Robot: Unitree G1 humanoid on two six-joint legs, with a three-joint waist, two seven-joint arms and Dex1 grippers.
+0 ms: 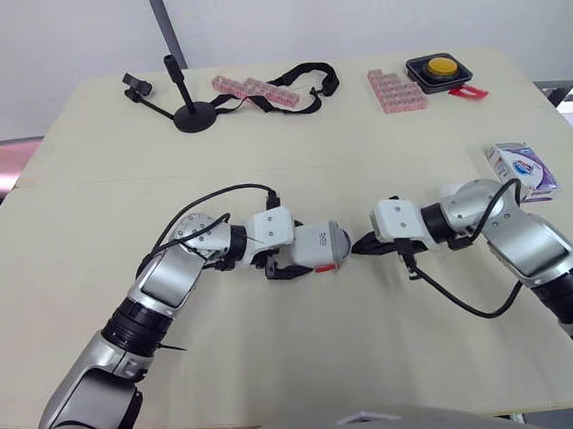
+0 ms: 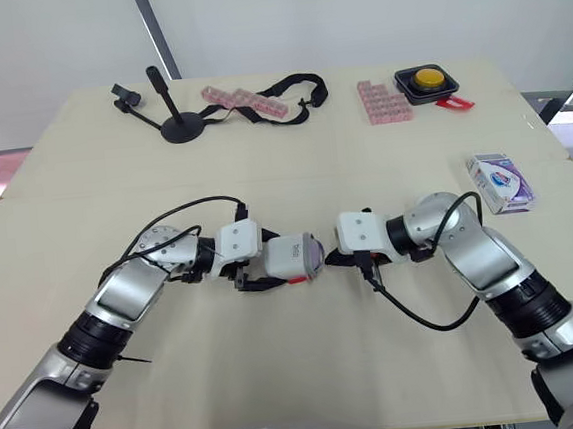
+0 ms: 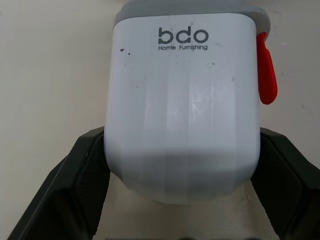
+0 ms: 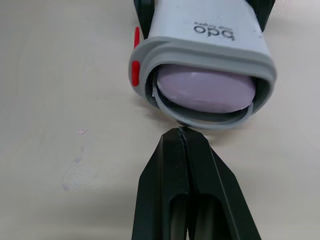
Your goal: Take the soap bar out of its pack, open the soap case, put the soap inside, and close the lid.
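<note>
The left jaws clamp the case by its 2 sides, mouth turned toward the right jaws, bracing it. The soap sits inside. The right jaws, pressed together, touch the lid rim, likely to push it closed.

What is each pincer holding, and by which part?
The left pincer holds the soap case by the sides of its white body. The right pincer is shut, its tips at the case's open rim; whether it pinches anything cannot be told.
</note>
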